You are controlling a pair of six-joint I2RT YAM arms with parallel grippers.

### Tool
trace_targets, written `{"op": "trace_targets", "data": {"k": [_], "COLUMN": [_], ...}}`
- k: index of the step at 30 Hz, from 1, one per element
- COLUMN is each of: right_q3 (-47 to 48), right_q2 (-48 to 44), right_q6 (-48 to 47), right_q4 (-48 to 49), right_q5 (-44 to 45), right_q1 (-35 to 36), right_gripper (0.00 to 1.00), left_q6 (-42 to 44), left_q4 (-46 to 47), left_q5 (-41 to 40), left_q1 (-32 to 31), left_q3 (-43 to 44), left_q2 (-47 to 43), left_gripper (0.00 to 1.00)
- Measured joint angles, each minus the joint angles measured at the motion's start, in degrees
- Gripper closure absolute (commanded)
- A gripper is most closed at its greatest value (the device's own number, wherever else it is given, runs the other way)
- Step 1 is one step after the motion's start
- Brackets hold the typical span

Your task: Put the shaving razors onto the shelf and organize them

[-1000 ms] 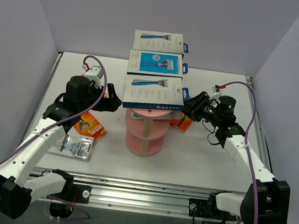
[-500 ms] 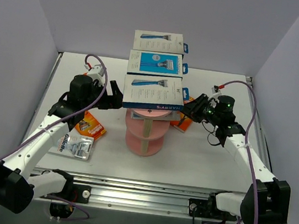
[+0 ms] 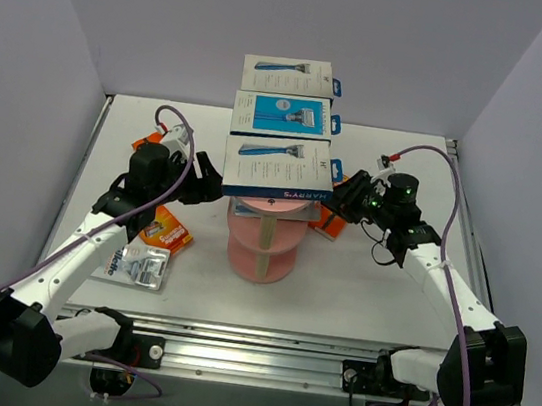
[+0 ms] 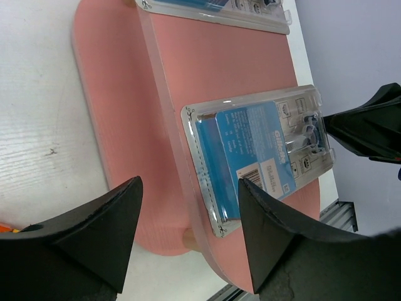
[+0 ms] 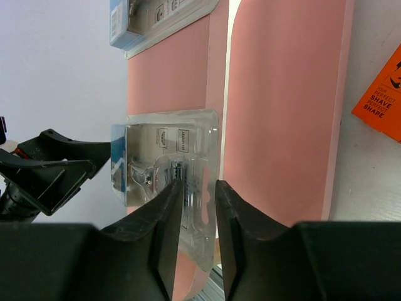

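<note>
The pink shelf (image 3: 263,247) stands mid-table with two white-and-blue Harry's boxes (image 3: 279,168) and a blue pack (image 3: 283,114) on its long top tier. In the wrist views a clear blister pack with a blue card (image 4: 257,150) lies on a pink tier (image 4: 125,94), overhanging its edge. My right gripper (image 3: 337,200) is slightly open at that pack's clear end (image 5: 163,157); its fingers show in the left wrist view (image 4: 369,125). My left gripper (image 3: 212,180) is open and empty at the shelf's left side, its jaws (image 4: 188,238) apart on either side of the pack's near corner.
Orange blister cards lie on the table left of the shelf (image 3: 167,227), behind the left arm (image 3: 148,140) and under the right gripper (image 3: 329,221), the last also in the right wrist view (image 5: 382,94). A clear Gillette pack (image 3: 138,265) lies front left. Walls close the sides.
My left gripper has moved right, closer to the shelf's top tier. The right gripper has edged left towards the shelf. The packs on top have not moved.
</note>
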Motion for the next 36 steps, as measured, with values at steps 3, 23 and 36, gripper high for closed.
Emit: {"op": "trace_targets", "data": {"k": [3,23,36], "right_q3": [0.0,2.78,2.78], "right_q2": [0.0,-2.08,-2.05], "right_q6": [-0.22,-4.81,-6.05], "right_q4": [-0.42,-7.19,-8.0], "right_q5": [0.39,4.96,6.12], "right_q1": [0.33,0.66,1.42], "right_gripper": [0.65,0.75,0.79], "left_q6": [-1.11,-3.26,-3.98], "left_q4": [0.76,2.14,4.2], "left_q5": [0.87,2.21,2.43], "left_q1": [0.0,0.0,0.0], "left_q3": [-0.55,-2.47,-4.17], "left_q2": [-0.02,-2.6,-1.25], "left_gripper": [0.3,0.46,0.47]}}
